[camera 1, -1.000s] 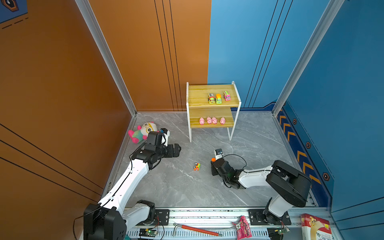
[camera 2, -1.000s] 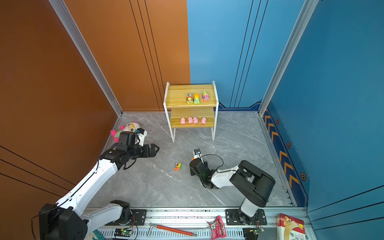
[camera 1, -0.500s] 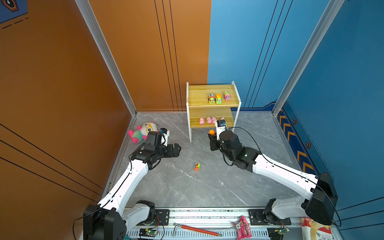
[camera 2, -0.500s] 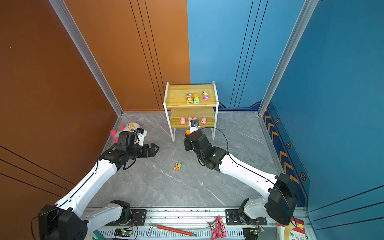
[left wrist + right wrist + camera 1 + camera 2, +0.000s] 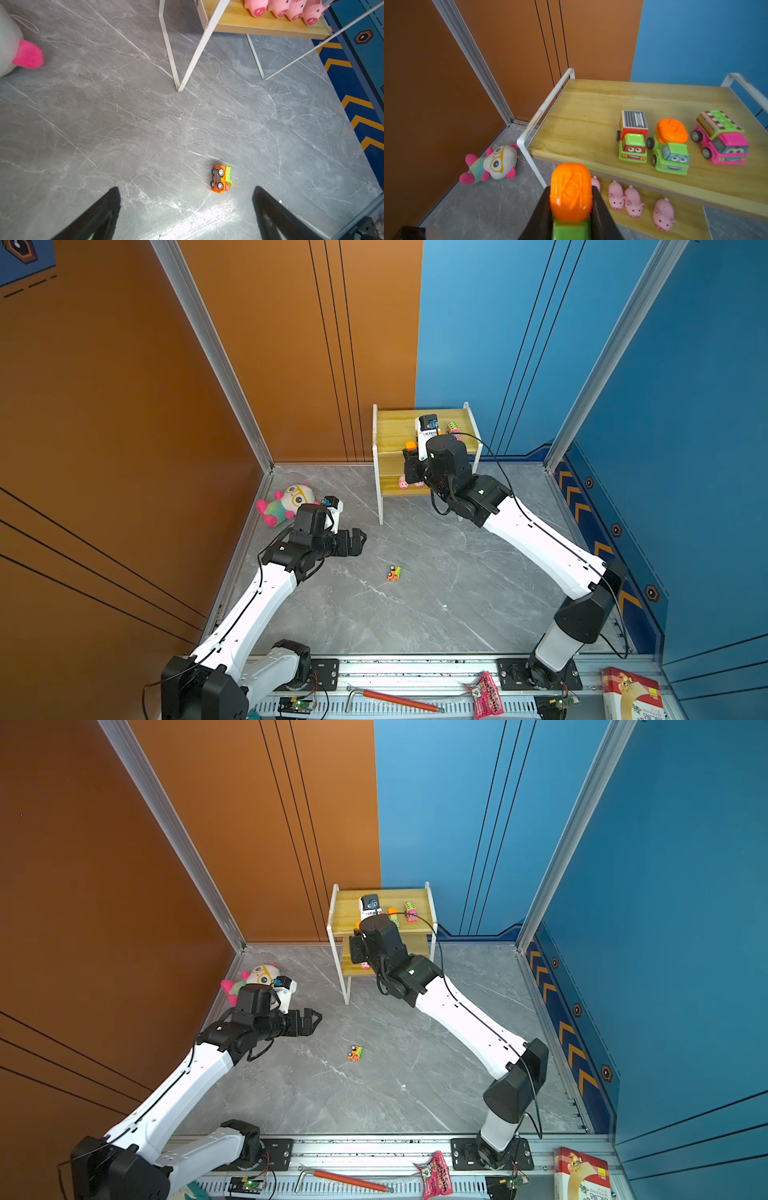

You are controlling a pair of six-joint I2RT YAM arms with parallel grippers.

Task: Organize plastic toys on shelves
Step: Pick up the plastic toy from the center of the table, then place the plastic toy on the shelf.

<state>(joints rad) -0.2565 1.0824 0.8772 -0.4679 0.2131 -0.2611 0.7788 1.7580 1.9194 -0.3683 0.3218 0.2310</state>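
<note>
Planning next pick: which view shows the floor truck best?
Left wrist: the floor truck is largest, on its side, wheels visible. In both top views it is a small speck; the right wrist view misses it.

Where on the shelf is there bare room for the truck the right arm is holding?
The top board is bare from its white side rail to the striped-roof truck; the held truck should fit there. The striped-roof truck, the orange-topped truck and the pink truck stand close together. The lower board is crowded with pigs.
</note>
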